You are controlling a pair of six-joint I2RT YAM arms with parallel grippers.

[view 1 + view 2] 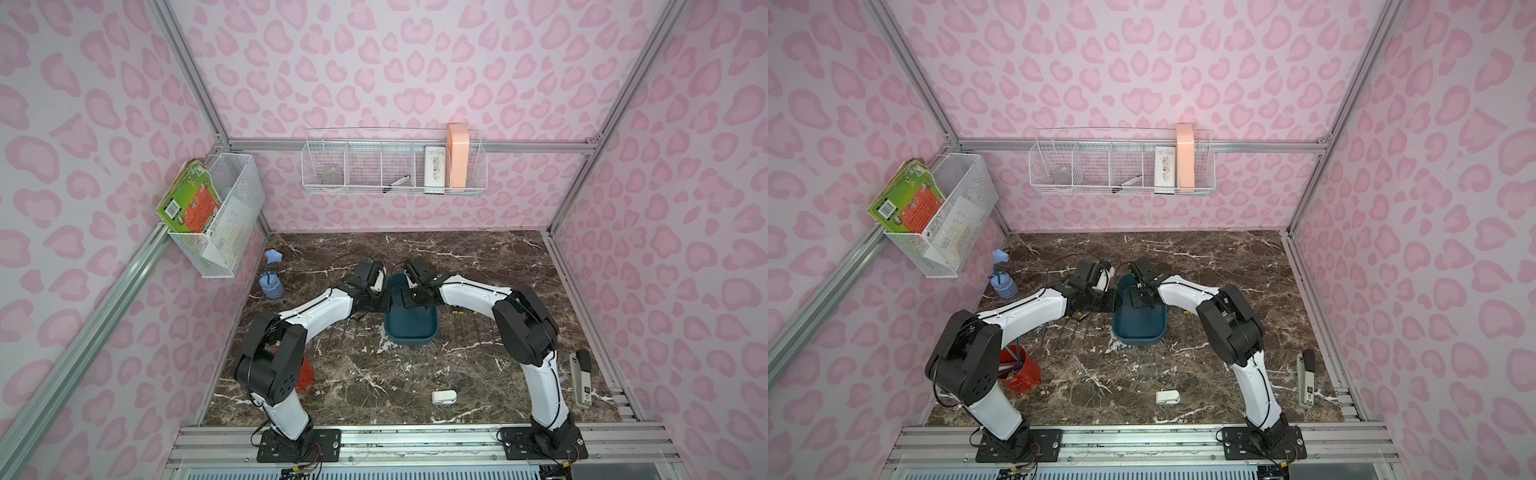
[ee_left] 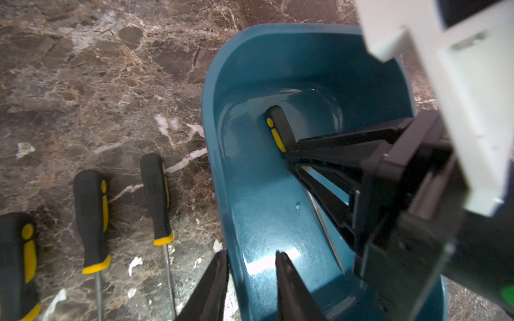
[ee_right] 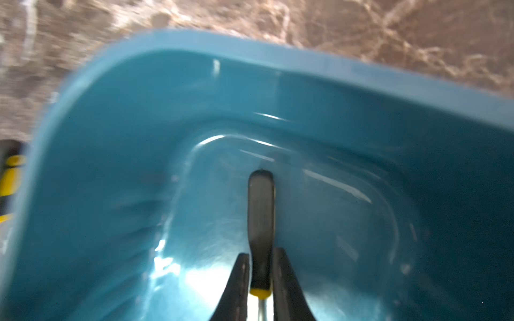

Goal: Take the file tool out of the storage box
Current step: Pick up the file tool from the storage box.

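The teal storage box (image 1: 411, 328) (image 1: 1140, 328) lies at the middle of the marble table. The file tool (image 2: 281, 127) (image 3: 261, 211) rests inside it, black handle with yellow trim, steel blade running back under the right arm. My right gripper (image 3: 260, 254) (image 2: 292, 158) (image 1: 415, 297) reaches into the box and is part open around the handle just above its yellow collar. My left gripper (image 2: 251, 251) (image 1: 380, 305) straddles the box's left wall (image 2: 217, 155): the outer finger lies against it and the inner finger stands apart inside, jaws open. Both top views hide the file under the right gripper.
Three black-and-yellow handled tools (image 2: 91, 216) (image 2: 155, 194) (image 2: 16, 258) lie on the table left of the box, more thin ones (image 1: 465, 320) on its right. A red cup (image 1: 1021, 374), a blue holder (image 1: 270, 284), a white case (image 1: 444, 397) and a stapler (image 1: 579, 378) stand around. Wire baskets (image 1: 392, 166) (image 1: 224, 216) hang on the walls.
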